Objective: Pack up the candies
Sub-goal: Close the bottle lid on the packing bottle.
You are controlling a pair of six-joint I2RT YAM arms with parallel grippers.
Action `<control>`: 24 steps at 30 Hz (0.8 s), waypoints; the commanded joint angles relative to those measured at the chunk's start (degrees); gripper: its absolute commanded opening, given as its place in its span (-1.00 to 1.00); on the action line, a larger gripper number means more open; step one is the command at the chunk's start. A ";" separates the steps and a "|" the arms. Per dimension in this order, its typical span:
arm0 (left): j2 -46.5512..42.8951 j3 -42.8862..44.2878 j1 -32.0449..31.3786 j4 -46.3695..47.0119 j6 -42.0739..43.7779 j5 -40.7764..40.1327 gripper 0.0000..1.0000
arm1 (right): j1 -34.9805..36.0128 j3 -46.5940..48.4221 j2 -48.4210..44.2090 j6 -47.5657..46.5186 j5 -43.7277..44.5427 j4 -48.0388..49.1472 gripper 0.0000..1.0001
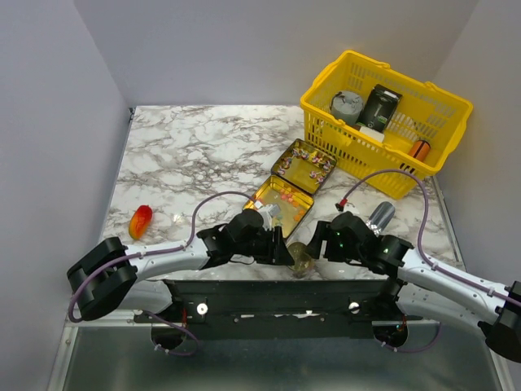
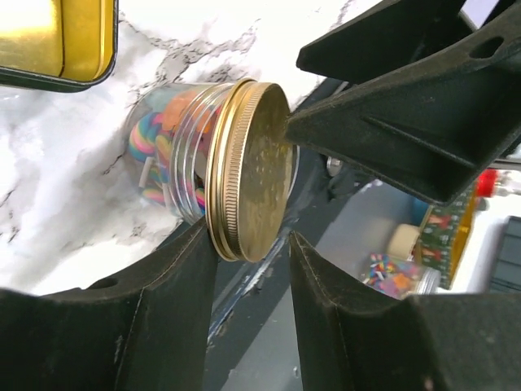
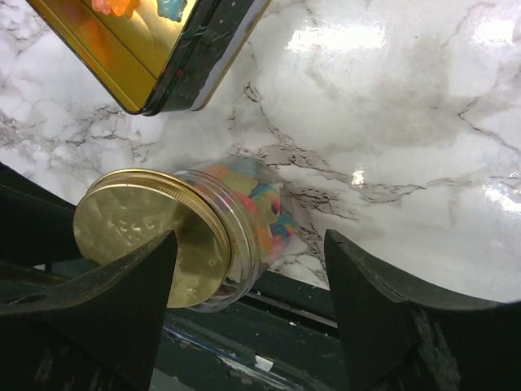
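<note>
Capping seems the step in hand: tiny multicoloured candies (image 2: 159, 151) fill the small clear glass jar (image 1: 299, 259) standing upright at the near edge of the marble counter (image 1: 187, 155), left fingers (image 2: 163, 326) half-open astride its gold screw lid (image 2: 256, 171), right fingers (image 3: 383, 318) wide and empty, so next probably calls for regripping it.

The candies (image 1: 305, 161) lie loose in the open tin (image 1: 297, 213) in front of me: purple, pink and white in the far half, orange and yellow in the near half.

No text is legible; the gold lid's (image 3: 138, 216) embossing cannot be read.
</note>
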 commanded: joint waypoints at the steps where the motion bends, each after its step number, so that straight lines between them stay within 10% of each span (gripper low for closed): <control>1: 0.75 2.70 -1.89 -7.61 3.82 -6.40 0.03 | 0.41 0.14 0.29 -0.62 -0.56 1.99 0.58; 24: -0.75 11.58 -9.28 -22.12 6.81 -18.89 0.11 | 0.50 -0.39 -2.70 -1.94 -3.82 1.99 0.54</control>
